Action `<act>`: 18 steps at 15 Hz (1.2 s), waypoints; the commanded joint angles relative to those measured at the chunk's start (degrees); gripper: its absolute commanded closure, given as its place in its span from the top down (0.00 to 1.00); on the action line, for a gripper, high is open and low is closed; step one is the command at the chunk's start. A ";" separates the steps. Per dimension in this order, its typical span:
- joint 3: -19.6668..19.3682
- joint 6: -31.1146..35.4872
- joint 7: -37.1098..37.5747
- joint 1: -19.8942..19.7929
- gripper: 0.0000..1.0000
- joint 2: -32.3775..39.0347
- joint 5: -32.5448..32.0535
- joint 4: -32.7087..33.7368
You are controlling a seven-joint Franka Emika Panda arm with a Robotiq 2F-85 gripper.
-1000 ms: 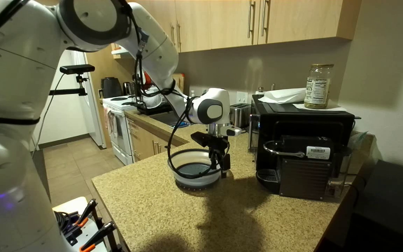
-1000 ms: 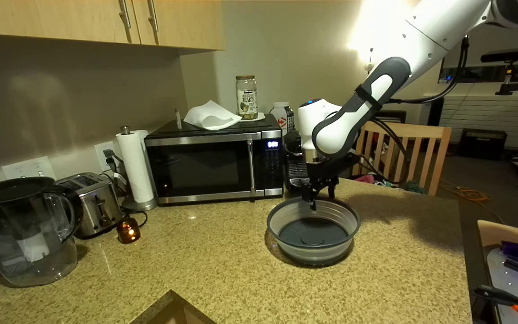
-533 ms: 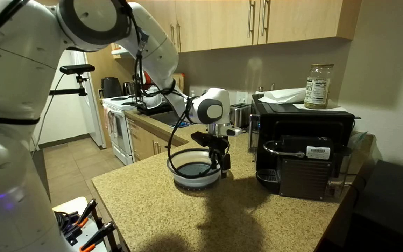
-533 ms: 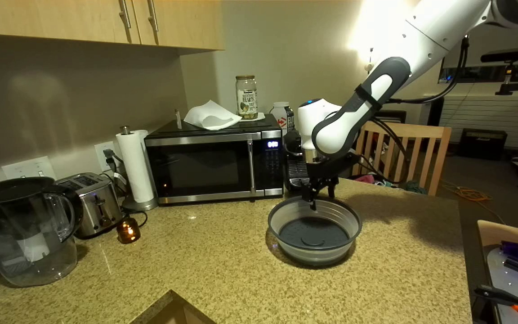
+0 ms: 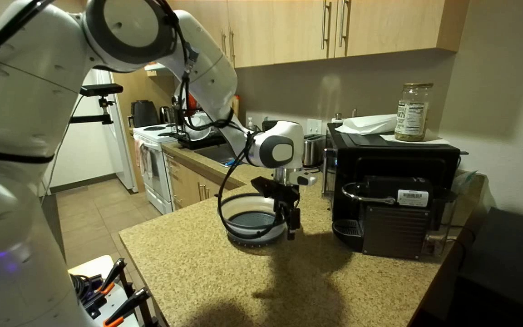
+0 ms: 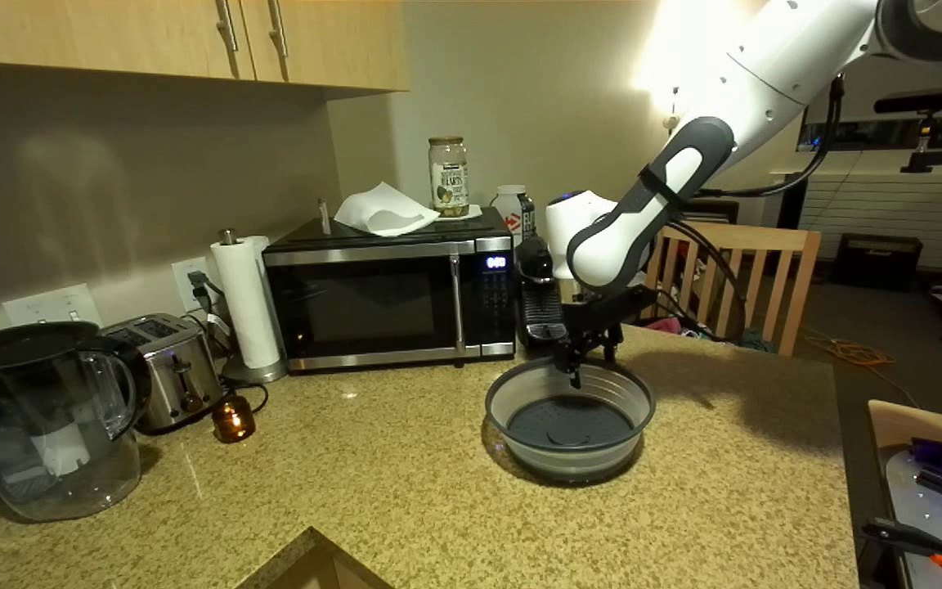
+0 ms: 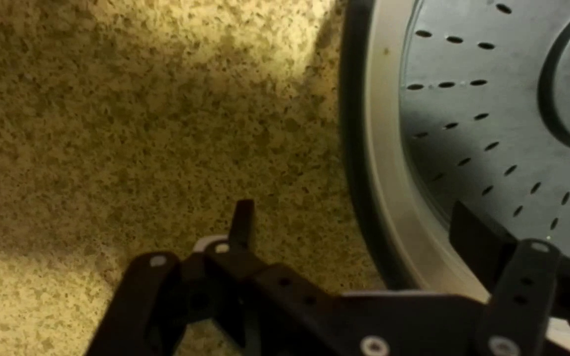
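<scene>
A round grey colander bowl with a dark rim stands upright on the speckled counter in both exterior views. My gripper points down at the bowl's far edge, on the coffee machine side. From above, in the wrist view, the open gripper straddles the bowl's wall. One finger hangs over the counter outside the rim; the opposite finger is over the bowl's inside. Gaps show on both sides of the wall, so nothing is gripped. Part of the bowl is cut off by the frame there.
A black coffee machine and a microwave stand close behind the bowl. A paper towel roll, a toaster, a small amber candle and a water pitcher line the wall. A cable loop hangs from the wrist.
The arm has come down and my gripper now sits lower, a little to the right in both exterior views. The bowl has shifted only very slightly. The fingers have stayed apart.
</scene>
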 commanded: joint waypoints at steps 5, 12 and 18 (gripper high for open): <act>-0.17 -0.82 1.64 -0.60 0.48 3.46 5.39 1.76; -1.52 -0.45 6.22 1.37 0.06 4.59 4.21 1.62; -3.14 0.50 9.04 2.91 0.04 4.15 2.90 1.21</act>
